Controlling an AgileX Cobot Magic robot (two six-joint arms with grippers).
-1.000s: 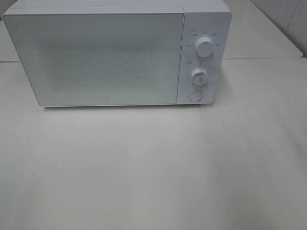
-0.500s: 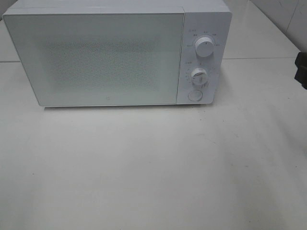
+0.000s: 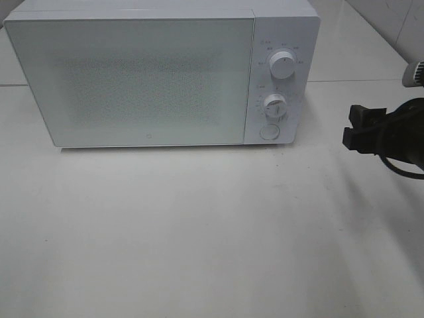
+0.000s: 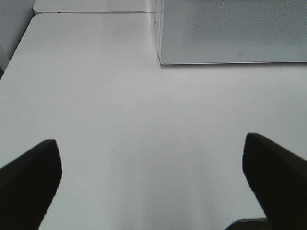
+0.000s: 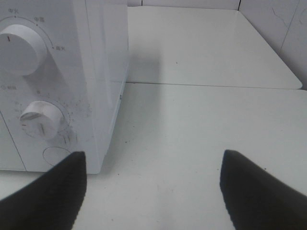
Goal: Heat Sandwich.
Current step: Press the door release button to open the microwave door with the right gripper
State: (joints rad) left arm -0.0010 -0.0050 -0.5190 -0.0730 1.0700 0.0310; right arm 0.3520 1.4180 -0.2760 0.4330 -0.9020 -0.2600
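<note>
L claw [image 4: 151, 141]: fingers spread wide, nothing btwn them; hung over bare surface [image 4: 120, 86], w/ front corner of microwave [image 4: 230, 33] ahead of it.
Microwave: white, stood at back of surface, left of centre in high view.
Door [image 3: 132, 79]: shut, frosted front; inside couldn't be seen.
Sandwich: not seen in any view; can't tell where it was.
Controls: on panel at microwave's right end; upper knob [image 3: 283, 66] at top, lower knob [image 3: 273, 105] under it, round button [image 3: 268, 132] at bottom.
R claw [image 3: 353, 126]: at right edge of high view, black fingers aimed at panel, abt level w/ lower knob and button, apart from microwave; fingers spread, nothing pinched.
</note>
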